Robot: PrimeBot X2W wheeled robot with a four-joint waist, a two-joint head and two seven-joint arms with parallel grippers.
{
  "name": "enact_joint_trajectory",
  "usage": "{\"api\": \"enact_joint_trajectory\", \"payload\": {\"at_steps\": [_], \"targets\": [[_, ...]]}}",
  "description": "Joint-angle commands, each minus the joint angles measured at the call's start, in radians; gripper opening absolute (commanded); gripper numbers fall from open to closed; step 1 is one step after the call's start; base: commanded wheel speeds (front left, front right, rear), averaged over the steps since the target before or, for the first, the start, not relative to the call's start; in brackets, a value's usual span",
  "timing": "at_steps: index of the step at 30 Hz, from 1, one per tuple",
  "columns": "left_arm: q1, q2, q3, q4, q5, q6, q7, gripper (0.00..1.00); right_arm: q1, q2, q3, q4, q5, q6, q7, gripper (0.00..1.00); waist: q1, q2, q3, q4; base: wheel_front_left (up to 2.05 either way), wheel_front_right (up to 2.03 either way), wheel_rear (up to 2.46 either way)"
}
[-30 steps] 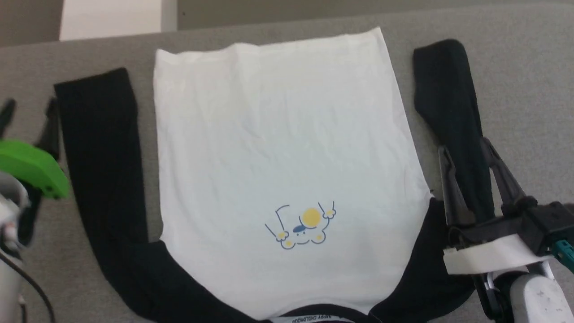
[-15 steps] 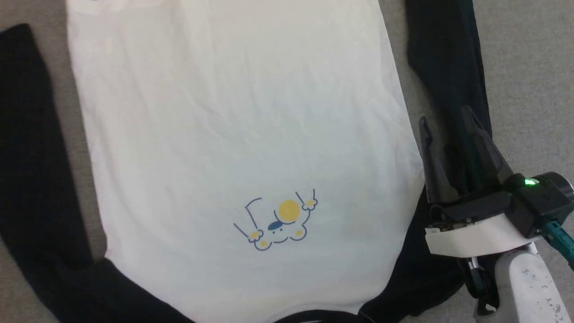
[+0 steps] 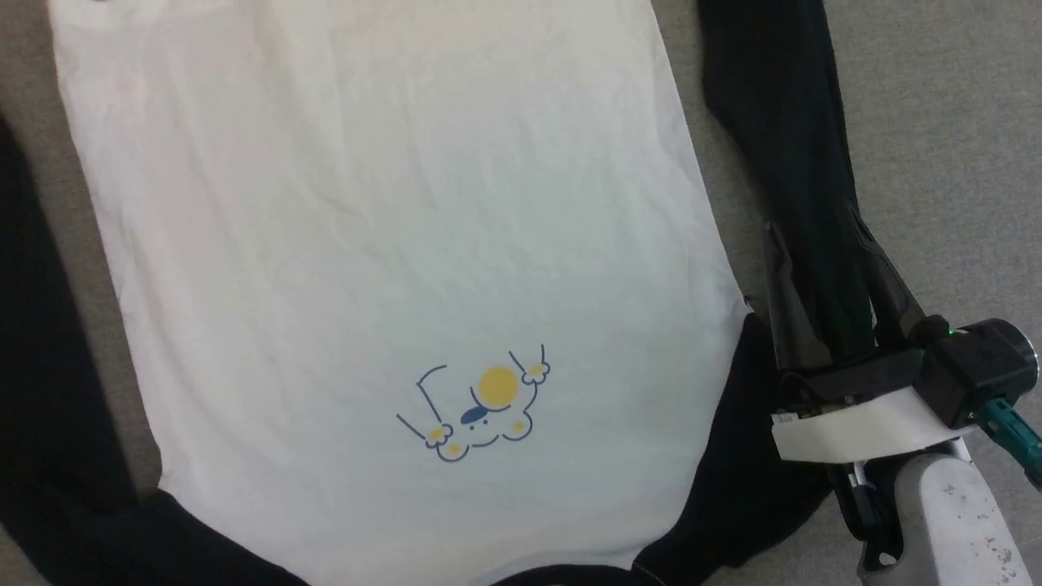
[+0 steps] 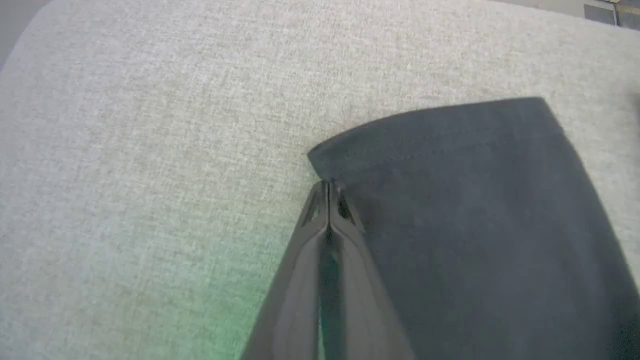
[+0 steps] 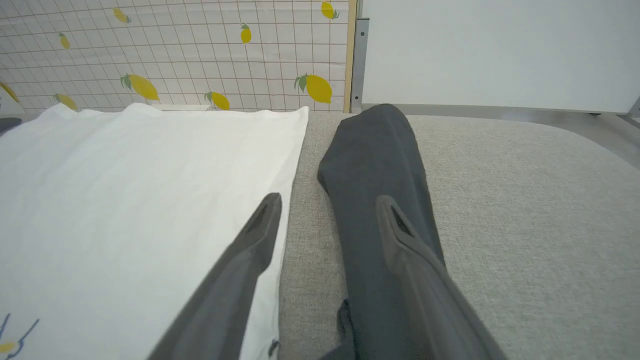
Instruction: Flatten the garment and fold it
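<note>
The garment [image 3: 366, 244] is spread flat on the grey surface [image 4: 150, 125], print up. The left tool [image 4: 328, 187] is pressed together at the corner of one black sleeve [image 4: 450, 200]. The right tool [image 3: 810, 218] is held apart over the other sleeve [image 3: 773, 98]. If only a tiny bit of cloth is pinched, the sleeve could be dropped when lifted.

Your right gripper [image 3: 812, 224]: two long dark fingers [image 3: 788, 317], black mount [image 3: 969, 370] with green light [image 3: 950, 331], white band [image 3: 855, 427], teal connector [image 3: 1009, 427], speckled pale-grey forearm [image 3: 944, 521]. Your left gripper [image 4: 328, 186]: dark grey fingers, triangular cut-outs near tips.
</note>
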Motion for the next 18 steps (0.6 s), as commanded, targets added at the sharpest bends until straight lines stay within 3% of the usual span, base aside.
{"api": "enact_joint_trajectory", "payload": {"at_steps": [1,9,18], "targets": [[0.059,-0.031,-0.009,0.010,0.004,0.003,-0.019,0.00,-0.008,0.003,-0.003,0.003,0.003,-0.002,-0.002,1.00,-0.0001,0.0000,-0.056,0.028,0.00,0.00,0.00],[0.167,-0.059,0.064,-0.020,0.038,-0.008,-0.291,0.00,0.056,0.003,-0.034,0.016,-0.005,-0.002,0.029,1.00,-0.0001,0.0000,-0.257,0.103,0.00,0.00,0.00],[0.348,-0.031,0.169,-0.107,0.015,-0.003,-0.339,0.00,0.166,0.003,-0.079,-0.015,-0.004,-0.002,0.077,1.00,-0.0001,0.0000,-0.416,0.186,0.00,0.00,0.00]]}}
